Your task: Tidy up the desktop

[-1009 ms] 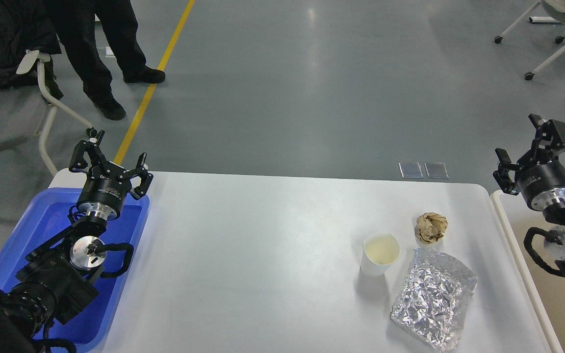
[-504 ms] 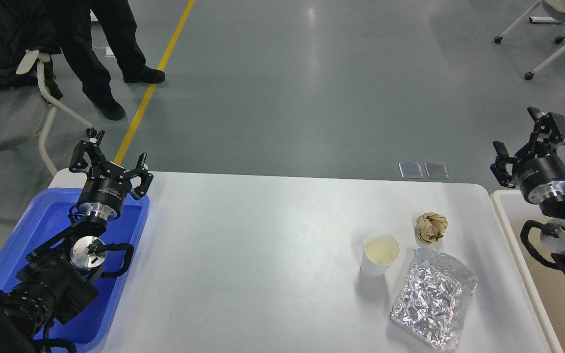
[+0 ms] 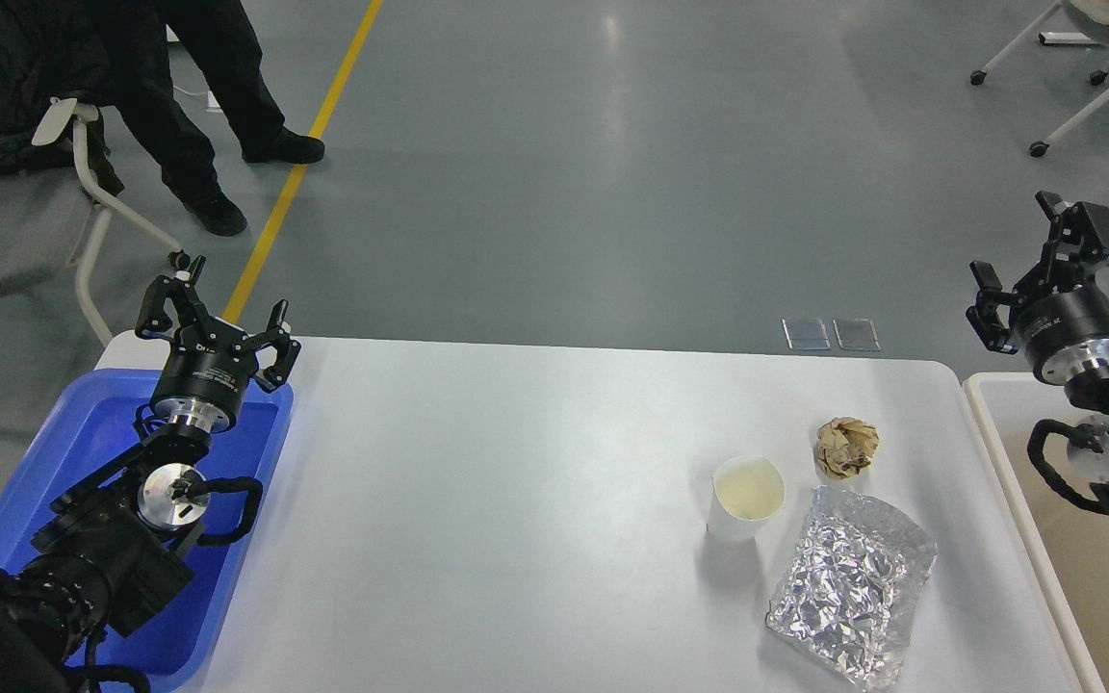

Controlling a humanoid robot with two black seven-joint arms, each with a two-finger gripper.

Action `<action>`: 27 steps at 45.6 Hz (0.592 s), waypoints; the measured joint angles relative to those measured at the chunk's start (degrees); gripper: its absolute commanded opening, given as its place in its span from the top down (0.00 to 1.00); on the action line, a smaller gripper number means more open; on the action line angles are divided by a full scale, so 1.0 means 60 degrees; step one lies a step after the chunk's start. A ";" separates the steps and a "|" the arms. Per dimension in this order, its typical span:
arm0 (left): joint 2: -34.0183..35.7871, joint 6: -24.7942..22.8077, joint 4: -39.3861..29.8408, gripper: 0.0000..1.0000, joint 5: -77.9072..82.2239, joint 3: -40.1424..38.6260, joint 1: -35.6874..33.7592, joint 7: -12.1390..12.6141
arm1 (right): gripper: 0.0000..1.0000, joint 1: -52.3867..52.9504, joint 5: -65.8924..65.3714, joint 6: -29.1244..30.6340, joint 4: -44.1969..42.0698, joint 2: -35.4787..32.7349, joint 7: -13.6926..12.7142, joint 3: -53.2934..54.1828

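A blue plastic tray lies at nine o'clock, and a beige bin with a white rim at three. Around four o'clock three things sit close together: a white paper cup standing upright, a crumpled brown paper ball just beside it at its two o'clock, and a wrinkled sheet of foil near the cup's five o'clock. At eleven o'clock a person's dark legs stand by a yellow floor line, beside a white chair. At one o'clock stands another wheeled chair.
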 measured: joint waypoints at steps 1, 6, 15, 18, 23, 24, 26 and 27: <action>0.0000 0.0000 0.0000 0.00 0.0000 0.0000 0.0000 0.0000 | 0.00 0.0041 -0.0050 -0.0009 0.0002 -0.0043 0.0001 -0.0072; 0.0000 0.0000 0.0000 0.00 0.0000 0.0000 -0.0001 0.0000 | 0.00 0.0366 -0.0404 -0.0053 0.0027 -0.0372 0.0001 -0.0722; 0.0000 0.0000 0.0000 0.00 0.0001 -0.0001 -0.0002 0.0000 | 0.00 0.1326 -0.1234 -0.0098 0.0065 -0.0966 -0.0048 -0.3045; 0.0000 0.0000 0.0000 0.00 0.0001 -0.0001 -0.0002 0.0000 | 0.00 0.1702 -0.1439 -0.0106 0.0068 -0.1098 -0.0070 -0.3970; 0.0001 0.0000 -0.0001 0.00 0.0000 -0.0001 -0.0002 -0.0001 | 0.00 0.2471 -0.1706 -0.0092 0.0092 -0.1260 -0.0113 -0.5973; 0.0001 0.0000 -0.0001 0.00 0.0001 -0.0001 -0.0002 0.0000 | 0.00 0.2625 -0.1739 -0.0087 0.0099 -0.1275 -0.0119 -0.6343; 0.0001 0.0000 -0.0001 0.00 0.0000 -0.0001 -0.0002 -0.0001 | 0.00 0.2997 -0.1813 -0.0067 0.0121 -0.1303 -0.0131 -0.7250; 0.0001 0.0000 -0.0001 0.00 0.0001 -0.0001 -0.0002 0.0000 | 0.00 0.3153 -0.1847 -0.0065 0.0135 -0.1307 -0.0133 -0.7622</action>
